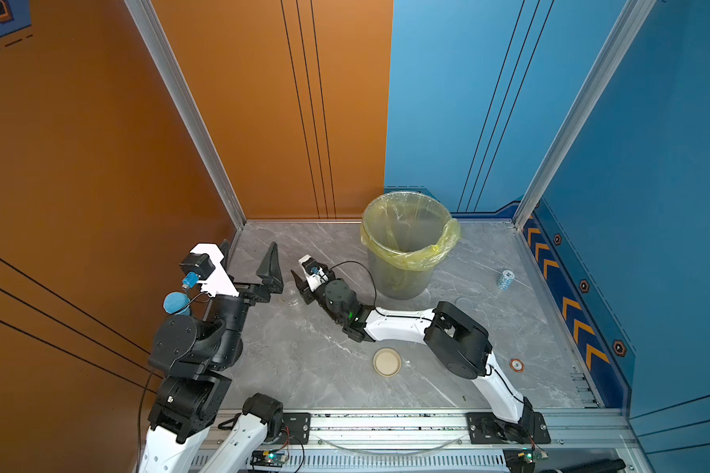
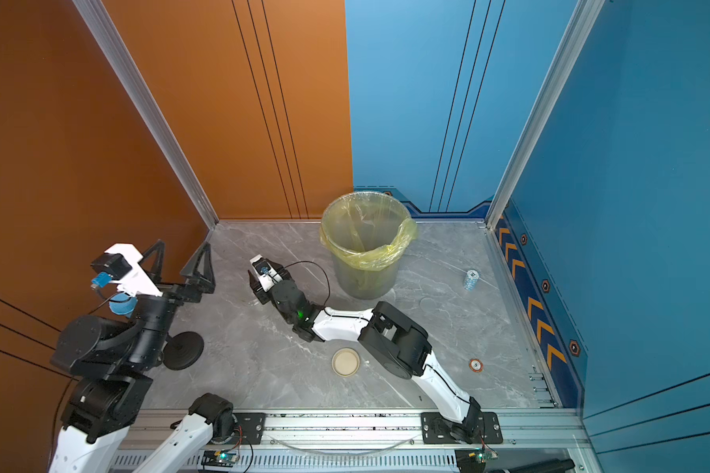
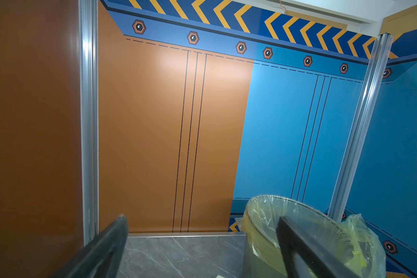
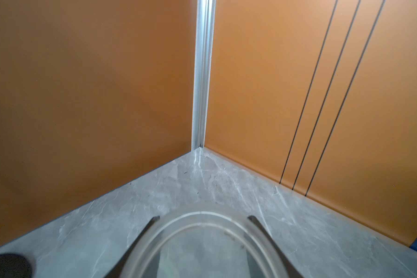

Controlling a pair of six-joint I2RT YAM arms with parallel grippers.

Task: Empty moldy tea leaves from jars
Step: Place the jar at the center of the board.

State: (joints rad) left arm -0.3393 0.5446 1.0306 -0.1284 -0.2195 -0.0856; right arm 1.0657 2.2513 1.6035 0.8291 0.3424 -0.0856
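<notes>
Right gripper (image 4: 203, 217) clenched on lidless clear jar (image 4: 202, 240), near bin (image 1: 398, 282), on its orange-wall side. Left gripper (image 2: 179, 264) released, empty. Can't see any leaves. Risk: slick wall slips from the pinch, jar tips or rolls. Lid (image 1: 387, 362) lies well apart.

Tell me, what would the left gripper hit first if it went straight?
The left gripper would probably meet the orange back wall first. The yellow-bagged bin sits slightly aside, but depth is unclear.
</notes>
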